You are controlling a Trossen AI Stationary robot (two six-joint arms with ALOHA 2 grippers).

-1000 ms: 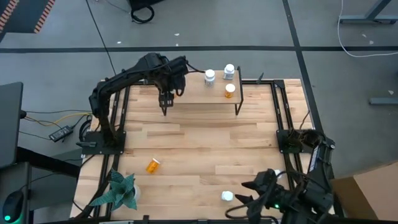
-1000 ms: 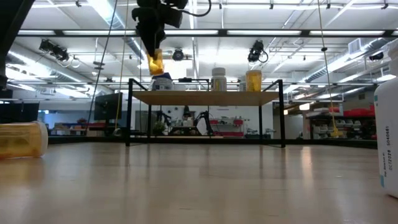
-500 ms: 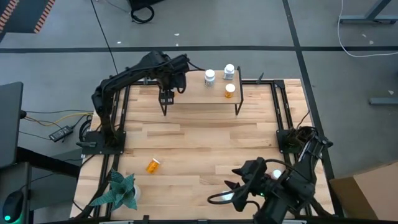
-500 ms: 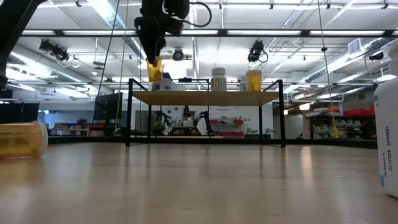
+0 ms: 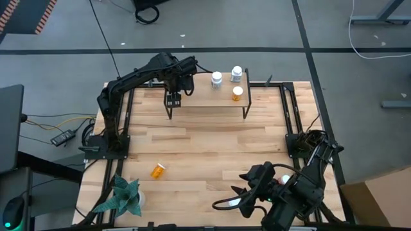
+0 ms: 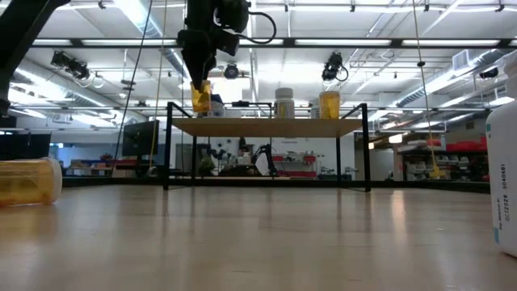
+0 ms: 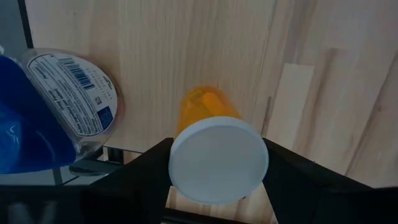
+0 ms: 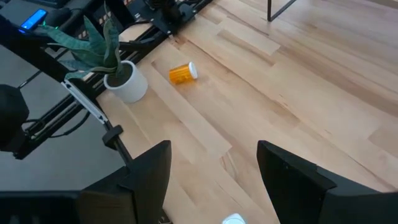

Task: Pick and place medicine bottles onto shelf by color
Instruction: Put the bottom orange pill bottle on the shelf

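My left gripper (image 5: pixel 173 97) hangs over the left end of the shelf (image 5: pixel 205 97), shut on an orange medicine bottle (image 6: pixel 200 97) with a white cap. A white bottle with a blue lid (image 7: pixel 56 112) stands on the shelf board right beside it. Three more bottles stand on the shelf: two white-capped ones (image 5: pixel 217 78) (image 5: pixel 237 72) and an orange one (image 5: pixel 237 93). Another orange bottle (image 5: pixel 158 170) lies on its side on the table. My right gripper (image 8: pixel 214 180) hovers open over the near right of the table, a white bottle (image 6: pixel 502 182) below it. My left gripper pinches the orange bottle by the sides of its white cap (image 7: pixel 180 168), between the two fingers. The fingers come from above, pointing almost straight down. The bottle hangs upright below them, its base just above the shelf board (image 6: pixel 266 125).
A green plant in a white pot (image 8: pixel 127 84) stands at the near left corner. Black frame rails run along the table's left and right sides. The wide middle of the wooden tabletop (image 5: pixel 212 151) lies bare between the shelf and the near edge.
My left gripper has carried the orange bottle down and toward the far edge, over the shelf's left end, the bottle staying upright. My right arm has swung toward the table's left and then stopped, its fingers as wide apart as before.
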